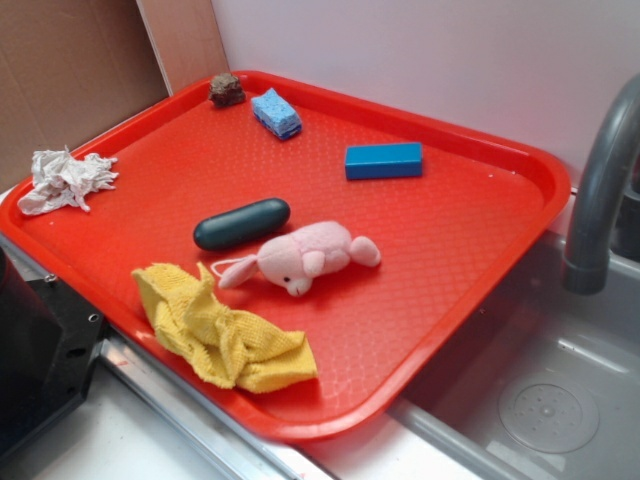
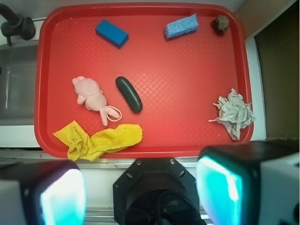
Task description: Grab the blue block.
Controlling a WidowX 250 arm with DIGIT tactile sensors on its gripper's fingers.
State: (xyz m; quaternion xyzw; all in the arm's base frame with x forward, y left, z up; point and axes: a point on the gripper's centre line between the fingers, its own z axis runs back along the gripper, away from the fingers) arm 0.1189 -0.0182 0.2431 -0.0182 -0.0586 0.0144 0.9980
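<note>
Gripper wide open and empty, well away from the blue block.

The jaws stand far apart at the near edge of the tray, holding nothing. The block lies flat far ahead of them and to their left, alone near the far rim, turned at an angle to the jaws. I think the main risk is choosing the wrong blue thing: the sponge lies far ahead too, to the right. Also the capsule and the plush lie between jaws and block, so a low approach could push them.
</note>
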